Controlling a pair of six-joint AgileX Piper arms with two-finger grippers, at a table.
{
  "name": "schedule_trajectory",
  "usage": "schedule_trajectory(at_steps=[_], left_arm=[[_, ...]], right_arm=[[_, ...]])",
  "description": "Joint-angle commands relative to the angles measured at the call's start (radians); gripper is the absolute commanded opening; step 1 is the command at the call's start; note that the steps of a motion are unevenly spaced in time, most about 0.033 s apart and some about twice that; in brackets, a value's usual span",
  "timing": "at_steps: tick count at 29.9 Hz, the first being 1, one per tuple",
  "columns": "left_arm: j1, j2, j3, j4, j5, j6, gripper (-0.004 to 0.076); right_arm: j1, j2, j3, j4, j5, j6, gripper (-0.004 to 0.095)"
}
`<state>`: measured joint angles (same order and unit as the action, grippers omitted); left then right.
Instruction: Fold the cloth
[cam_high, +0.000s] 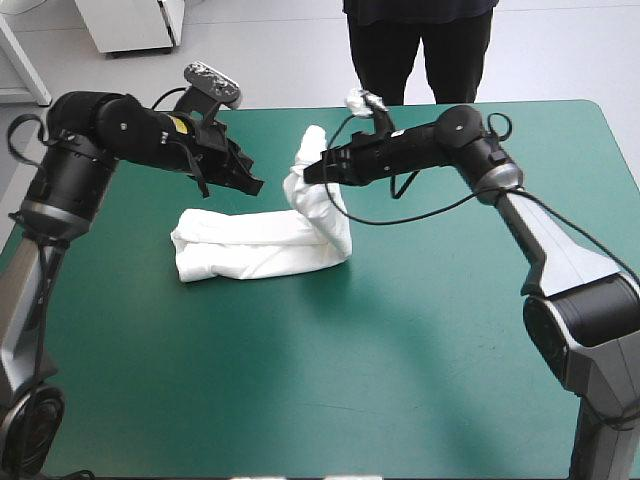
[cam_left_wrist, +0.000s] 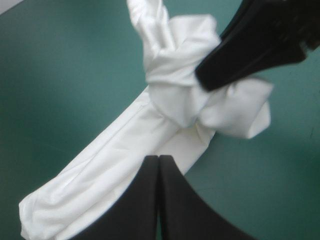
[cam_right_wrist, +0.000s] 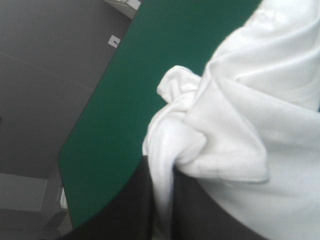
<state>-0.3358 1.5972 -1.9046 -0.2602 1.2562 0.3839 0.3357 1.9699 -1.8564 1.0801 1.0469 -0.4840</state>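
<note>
A white T-shirt (cam_high: 260, 250) lies on the teal-green tabletop (cam_high: 400, 350) as a long, narrow folded bundle, left of the middle and roughly parallel to the near edge. Its right end rises off the cover in a twisted column, pinched at the top by the right gripper (cam_high: 312, 170), which reaches in from the far right. The left gripper (cam_high: 252, 185) hangs above the tabletop just beside that raised part, on its left, holding nothing.

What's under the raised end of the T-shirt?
Only teal-green cover shows around the T-shirt end that the right gripper holds up, jaws shut on it. The spot directly beneath, and under the flat part, is hidden by the cloth itself.
</note>
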Motion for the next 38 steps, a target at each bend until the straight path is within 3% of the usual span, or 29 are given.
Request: schedule_trajectory(at_steps=[1,9,18,23,26,28,31,35,38], left_arm=[[0.0,-0.115,0.02,-0.028,0.03,-0.012,-0.0022],[0.0,-0.261,0.145,-0.031,0.03,-0.012,-0.0022],[0.0,-0.323,0.159,-0.029,0.03,-0.019,-0.0022],[0.0,-0.325,0.159,-0.031,0.03,-0.042,-0.0022],[0.0,-0.325,0.159,-0.042,0.03,-0.045,-0.0022],[0.0,-0.326,0.159,-0.042,0.03,-0.053,-0.0022],[0.0,-0.335,0.159,-0.042,0.03,-0.067,-0.0022],[0.0,-0.357,0.159,-0.046,0.03,-0.067,-0.0022],[0.0,-0.371,0.159,-0.05,0.03,-0.067,-0.0022]], right_arm=[[0.084,-0.031,-0.05,0.082,-0.075,-0.031,-0.0013],[0.212,0.154,-0.237,0.082,-0.097,-0.006,-0.0013],[0.253,0.355,-0.473,0.076,-0.001,0.024,0.0007],[0.253,0.392,-0.523,0.069,0.074,0.028,0.0224],[0.253,0.392,-0.528,0.069,0.066,0.028,0.0423],[0.253,0.392,-0.53,0.067,0.05,0.023,0.0504],[0.234,0.392,-0.534,0.067,0.05,0.023,0.0527],[0.175,0.392,-0.599,0.06,0.146,0.041,0.0527],[0.12,0.389,-0.689,-0.052,0.202,0.146,0.0527]])
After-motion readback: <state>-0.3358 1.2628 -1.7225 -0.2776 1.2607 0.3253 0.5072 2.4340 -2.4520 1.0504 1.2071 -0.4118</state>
